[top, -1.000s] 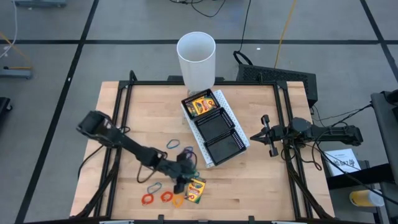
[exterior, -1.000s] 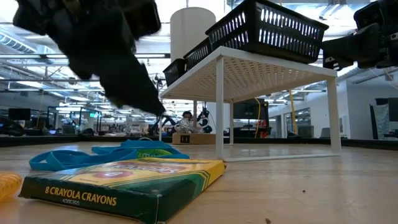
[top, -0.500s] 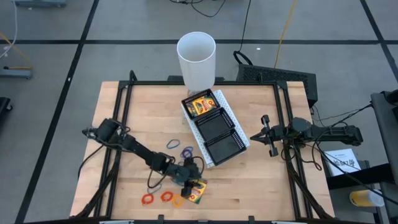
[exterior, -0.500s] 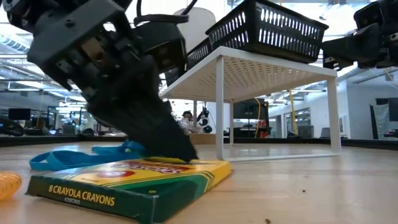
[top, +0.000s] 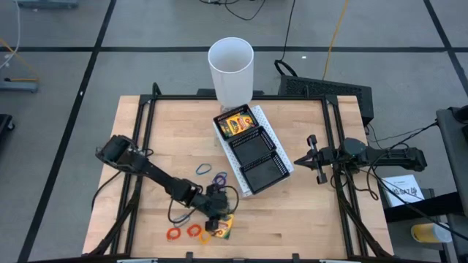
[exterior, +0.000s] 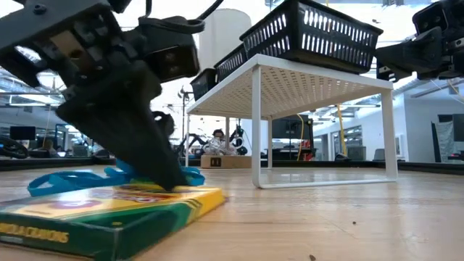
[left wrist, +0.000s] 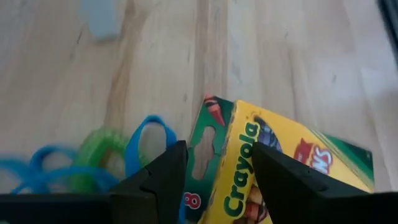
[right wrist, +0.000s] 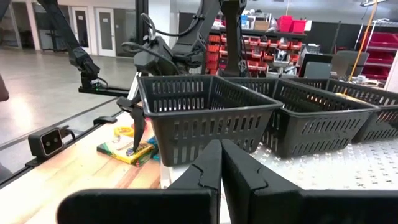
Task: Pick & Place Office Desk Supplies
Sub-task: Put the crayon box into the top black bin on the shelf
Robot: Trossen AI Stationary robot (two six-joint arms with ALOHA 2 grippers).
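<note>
High view puts the left gripper (top: 217,219) down near the table's (top: 307,212) front edge, and its fingers are right on a crayon box (top: 224,229) lying flat there, jaws parted and straddling one edge of the box without lifting it. Left wrist view confirms it: two dark fingers (left wrist: 158,180) spread either side of the box's green and yellow end, blue and green rubber bands (left wrist: 93,165) just beside it. More rubber bands (top: 191,231) in red and orange lie along the front edge, with blue and purple loops (top: 212,174) nearer the middle. Over by the back edge, another crayon box (top: 235,123) sits in the rearmost compartment of the black mesh tray (top: 256,150), beside the white cup (top: 231,69). Right gripper (top: 311,158) waits by the right edge, jaws shut, holding nothing.
</note>
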